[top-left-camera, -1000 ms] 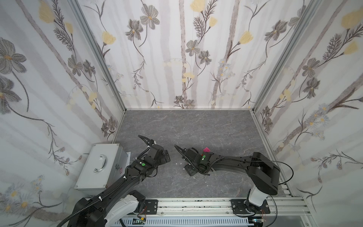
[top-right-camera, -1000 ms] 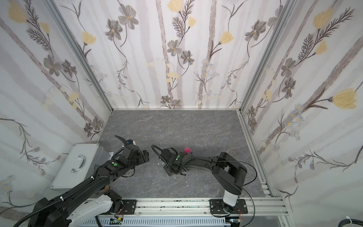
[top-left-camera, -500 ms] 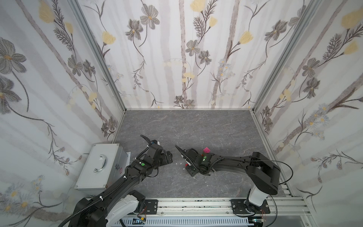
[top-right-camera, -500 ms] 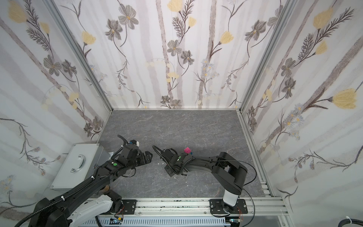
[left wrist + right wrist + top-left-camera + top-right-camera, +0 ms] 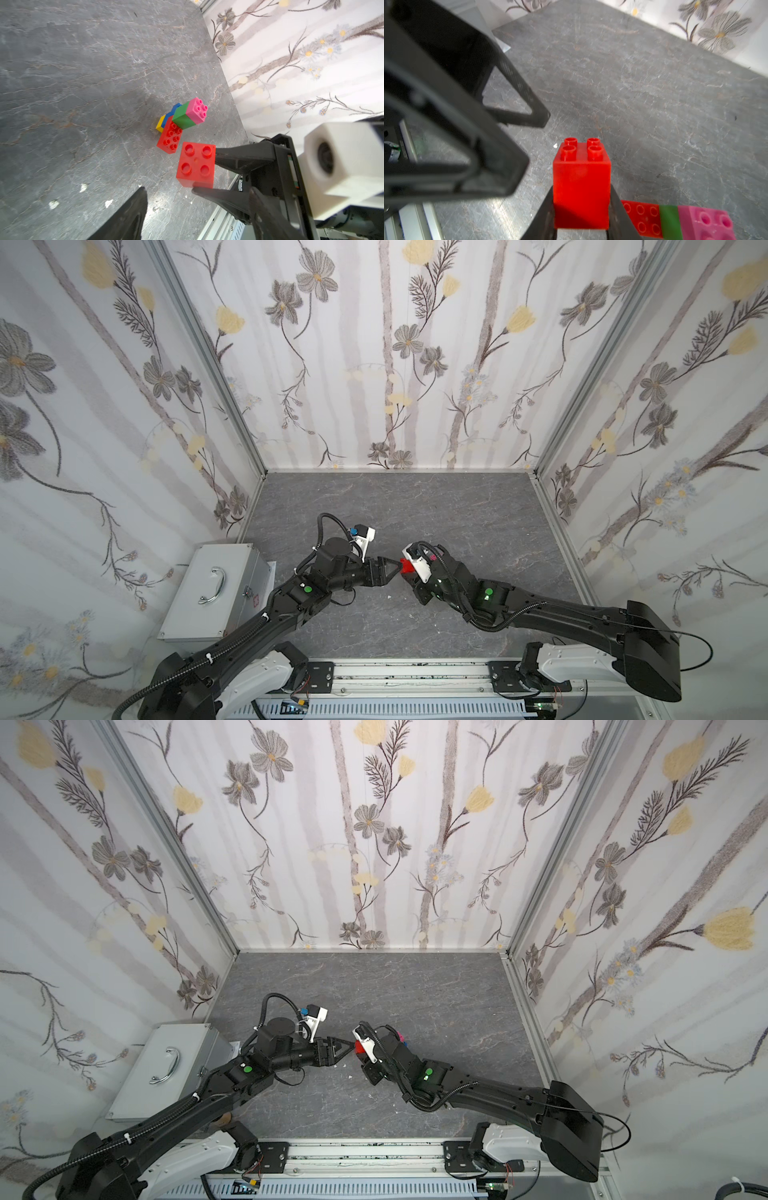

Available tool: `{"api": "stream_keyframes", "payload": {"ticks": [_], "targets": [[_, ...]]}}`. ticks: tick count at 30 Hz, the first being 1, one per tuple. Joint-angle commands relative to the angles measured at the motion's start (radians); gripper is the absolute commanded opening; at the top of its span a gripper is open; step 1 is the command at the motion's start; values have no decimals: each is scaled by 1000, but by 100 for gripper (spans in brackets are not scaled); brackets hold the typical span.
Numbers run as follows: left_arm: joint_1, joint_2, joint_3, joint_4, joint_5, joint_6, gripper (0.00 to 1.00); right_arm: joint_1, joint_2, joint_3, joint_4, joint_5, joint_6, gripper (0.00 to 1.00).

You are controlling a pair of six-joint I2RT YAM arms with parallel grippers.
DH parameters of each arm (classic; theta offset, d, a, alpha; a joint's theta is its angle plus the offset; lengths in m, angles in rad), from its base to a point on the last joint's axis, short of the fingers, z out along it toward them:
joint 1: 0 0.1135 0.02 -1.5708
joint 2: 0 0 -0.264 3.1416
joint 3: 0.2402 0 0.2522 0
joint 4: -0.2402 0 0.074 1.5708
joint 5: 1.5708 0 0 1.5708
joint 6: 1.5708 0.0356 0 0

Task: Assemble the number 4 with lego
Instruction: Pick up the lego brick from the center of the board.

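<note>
Grey veined desk enclosed by floral-papered walls, with a metal case beside its left edge. The unfinished number 4 lay flat on the desk. The right hand gripped a red brick near it. The left hand stood spread and empty, close by.

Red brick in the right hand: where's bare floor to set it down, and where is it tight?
Bare: the broad grey floor between the brick figure and the back wall; also the strip along the front rail. Crowded: where the open left hand faces the red brick in the right hand, beside the figure.
</note>
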Motion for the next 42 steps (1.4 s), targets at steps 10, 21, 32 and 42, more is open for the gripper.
{"api": "stream_keyframes", "payload": {"ticks": [10, 21, 32, 42], "targets": [[-41, 44, 12, 128, -98, -16, 63, 34, -32, -26, 152, 52, -99, 22], [-43, 92, 20, 183, -45, -20, 36, 46, -35, -40, 203, 27, -99, 22], [-43, 104, 27, 197, -18, 7, 2, 48, -28, -38, 236, 21, -80, 32], [-49, 83, 45, 52, -320, 435, 0, -206, -366, -67, -142, -169, 23, 90]]}}
